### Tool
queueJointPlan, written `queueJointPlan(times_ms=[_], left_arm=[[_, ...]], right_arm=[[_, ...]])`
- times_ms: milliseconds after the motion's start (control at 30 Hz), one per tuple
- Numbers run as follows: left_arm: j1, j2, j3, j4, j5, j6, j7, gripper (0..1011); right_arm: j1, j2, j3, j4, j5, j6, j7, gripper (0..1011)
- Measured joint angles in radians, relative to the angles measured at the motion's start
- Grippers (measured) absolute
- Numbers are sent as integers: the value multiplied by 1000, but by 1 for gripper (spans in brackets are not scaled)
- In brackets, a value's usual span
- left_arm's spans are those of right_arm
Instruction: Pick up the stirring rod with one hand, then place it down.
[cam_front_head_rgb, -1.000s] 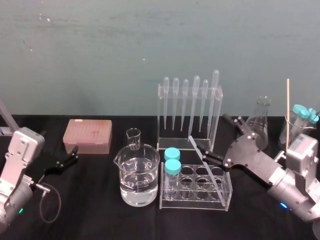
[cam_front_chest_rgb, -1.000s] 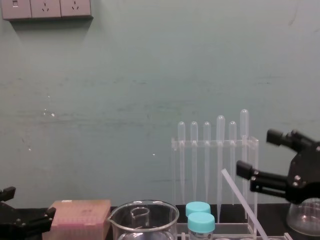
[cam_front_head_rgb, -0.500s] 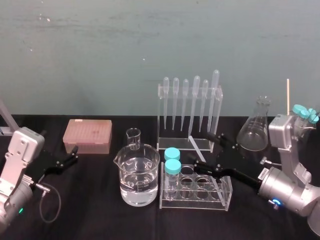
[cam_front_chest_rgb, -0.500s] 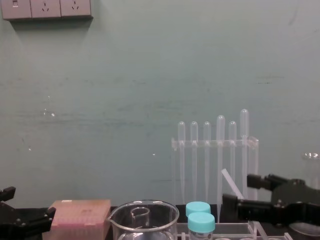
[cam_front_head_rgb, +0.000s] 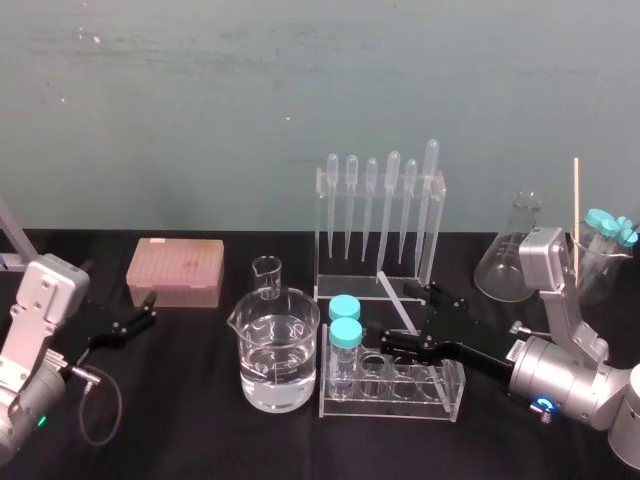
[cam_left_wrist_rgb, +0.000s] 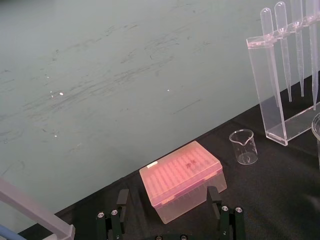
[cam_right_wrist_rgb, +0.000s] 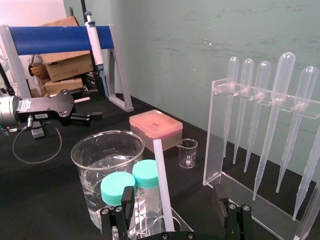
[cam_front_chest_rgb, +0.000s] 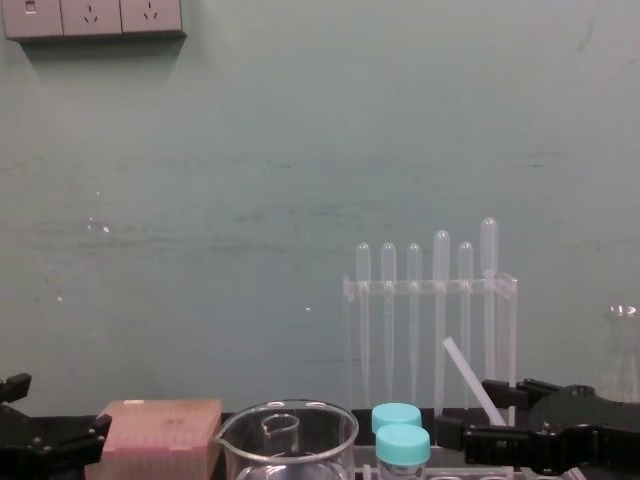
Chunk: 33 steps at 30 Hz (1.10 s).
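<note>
Jaws of the right gripper (cam_front_head_rgb: 410, 318) stand spread wide, grasping nothing, low over the test tube rack (cam_front_head_rgb: 400, 408). Between them rises the stirring rod (cam_right_wrist_rgb: 161, 175), tilted and nearer 1 finger than the other. Its upper end leans toward the pipette stand (cam_front_head_rgb: 380, 225) and its lower end is hidden. 2 teal-capped tubes (cam_front_head_rgb: 345, 322) sit in the rack just beside the rod. The left gripper (cam_front_head_rgb: 150, 306) rests parked at the left of the black table (cam_front_head_rgb: 200, 430), jaws apart and holding nothing, near the pink tip box (cam_front_head_rgb: 175, 270).
</note>
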Motion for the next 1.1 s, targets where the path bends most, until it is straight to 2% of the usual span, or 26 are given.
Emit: queueJointPlan(times_ms=[300, 700, 767, 833, 933, 1100], left_arm=[[0, 0, 0, 0, 0, 0, 0, 1000], [0, 0, 0, 0, 0, 0, 0, 1000], [0, 0, 0, 0, 0, 0, 0, 1000], [0, 0, 0, 0, 0, 0, 0, 1000], [0, 0, 0, 0, 0, 0, 0, 1000], [0, 0, 0, 0, 0, 0, 0, 1000]], right_arm=[[0, 1, 1, -2, 2, -1, 0, 997], [-1, 2, 1, -3, 4, -1, 0, 691], [-1, 2, 1, -3, 4, -1, 0, 596], [-1, 2, 1, -3, 4, -1, 0, 570], [-2, 2, 1, -3, 5, -1, 0, 449], [-2, 2, 1, -3, 5, -1, 0, 303]])
